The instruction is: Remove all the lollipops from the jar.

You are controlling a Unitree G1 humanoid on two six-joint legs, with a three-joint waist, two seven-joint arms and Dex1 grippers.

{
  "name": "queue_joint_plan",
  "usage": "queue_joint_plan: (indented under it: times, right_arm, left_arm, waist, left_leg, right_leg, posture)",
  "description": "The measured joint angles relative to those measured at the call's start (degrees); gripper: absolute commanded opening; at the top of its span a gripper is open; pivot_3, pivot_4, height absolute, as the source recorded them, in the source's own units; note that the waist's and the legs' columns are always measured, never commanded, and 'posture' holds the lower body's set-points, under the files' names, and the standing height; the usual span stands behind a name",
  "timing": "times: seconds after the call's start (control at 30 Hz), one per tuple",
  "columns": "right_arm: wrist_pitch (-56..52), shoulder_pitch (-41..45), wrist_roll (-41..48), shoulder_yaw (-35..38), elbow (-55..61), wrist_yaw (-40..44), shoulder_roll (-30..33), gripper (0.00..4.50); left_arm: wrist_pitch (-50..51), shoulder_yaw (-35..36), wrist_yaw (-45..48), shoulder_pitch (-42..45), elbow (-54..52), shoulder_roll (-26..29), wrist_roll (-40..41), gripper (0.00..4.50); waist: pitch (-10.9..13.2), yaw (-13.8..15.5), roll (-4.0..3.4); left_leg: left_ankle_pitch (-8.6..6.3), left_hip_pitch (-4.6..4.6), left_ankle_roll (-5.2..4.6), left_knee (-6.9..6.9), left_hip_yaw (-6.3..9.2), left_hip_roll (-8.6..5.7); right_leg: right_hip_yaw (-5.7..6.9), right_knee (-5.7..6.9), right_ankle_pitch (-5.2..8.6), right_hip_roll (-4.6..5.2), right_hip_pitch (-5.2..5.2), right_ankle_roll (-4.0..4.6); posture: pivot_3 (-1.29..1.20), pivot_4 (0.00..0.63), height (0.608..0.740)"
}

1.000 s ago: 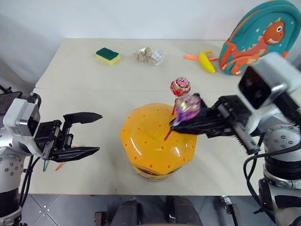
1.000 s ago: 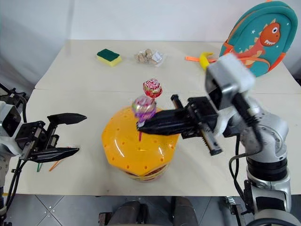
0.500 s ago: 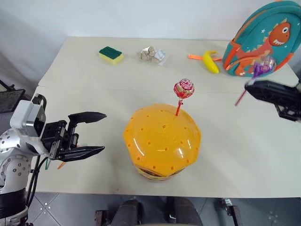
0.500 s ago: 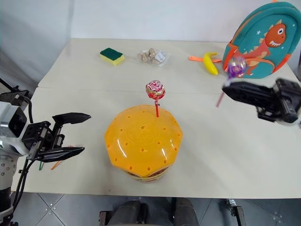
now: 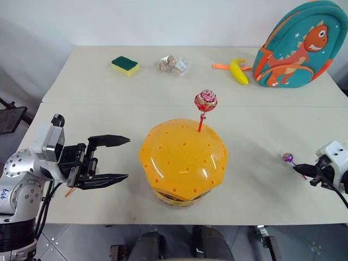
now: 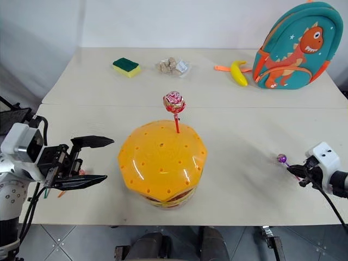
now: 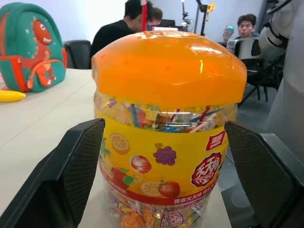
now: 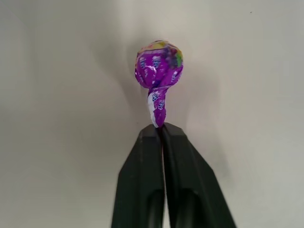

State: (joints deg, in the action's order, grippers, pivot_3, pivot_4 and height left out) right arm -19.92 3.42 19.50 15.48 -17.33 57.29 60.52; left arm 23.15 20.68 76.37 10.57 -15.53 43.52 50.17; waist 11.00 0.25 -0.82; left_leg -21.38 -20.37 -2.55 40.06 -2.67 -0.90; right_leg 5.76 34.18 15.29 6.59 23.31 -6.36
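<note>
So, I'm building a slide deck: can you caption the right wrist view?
Right claw pinches the stick of a purple-wrapped lollipop above the pale tabletop.

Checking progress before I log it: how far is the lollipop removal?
Done: nothing settled that I can confirm. In hand: the right tool pinches the purple lollipop by its stick, low over the table, clear of the jar. Left: the red lollipop stands in the dome; the left tool is open beside it.
</note>
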Motion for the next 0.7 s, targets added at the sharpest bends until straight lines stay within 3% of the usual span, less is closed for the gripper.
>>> queue_joint_plan:
  times: [0.23, 0.37, 0.47, 0.6, 0.7]
  right_arm:
    - [4.1, -2.0, 1.3, 2.2, -0.9, 5.6, -0.6, 3.26]
    - [6.8, -1.0, 10.5, 9.9, 5.4, 12.7, -3.2, 3.26]
    - [0.5, 4.3, 20.0, 13.2, 15.1, 12.8, -3.3, 3.26]
    - [-8.2, 12.7, 30.6, 10.4, 28.0, 9.2, -5.7, 3.26]
    - [-12.8, 20.8, 36.3, 4.0, 33.8, 5.4, -10.4, 3.26]
  left_arm:
    - [0.3, 1.8, -1.6, 0.4, -0.2, 0.3, 1.1, 4.27]
    - [0.8, 3.5, -2.9, 0.7, 0.1, 0.3, 2.6, 4.27]
    - [2.2, 5.4, -4.6, 1.7, 0.4, 0.3, 5.0, 4.27]
    - [3.9, 7.6, -5.5, 0.8, 1.0, 0.4, 6.7, 4.27]
    - [4.7, 9.0, -4.3, -1.3, 2.8, 1.8, 6.8, 4.27]
  waist:
    - [0.0, 0.0, -0.01]
    - [0.1, -0.1, -0.23]
    - [0.1, -0.5, -0.26]
    - [0.1, -0.3, -0.25]
    - [0.1, -0.3, -0.24]
  left_leg:
    - [-0.01, -0.01, 0.02, 0.00, 0.16, 0.00]
    - [-0.01, -0.01, 0.02, 0.00, 0.16, 0.00]
    - [-0.03, 0.04, 0.06, 0.00, 0.16, 0.07]
    - [-0.06, -0.01, 0.13, 0.00, 0.36, 0.09]
    - [-0.06, -0.13, 0.13, 0.00, 0.38, 0.06]
  right_leg:
    - [0.00, -0.07, 0.00, 0.00, -0.09, 0.00]
    - [0.01, -0.03, 0.00, -0.01, -0.08, -0.01]
    - [-0.04, 0.08, 0.00, -0.03, -0.08, 0.01]
    - [0.07, 0.04, 0.04, -0.02, -0.07, 0.07]
    - [0.09, 0.01, 0.04, -0.01, 0.03, 0.07]
  posture:
    - [0.00, 0.150, 0.740]
    - [0.00, 0.150, 0.740]
    - [0.00, 0.150, 0.740]
    - [0.00, 0.150, 0.740]
    - [0.00, 0.150, 0.740]
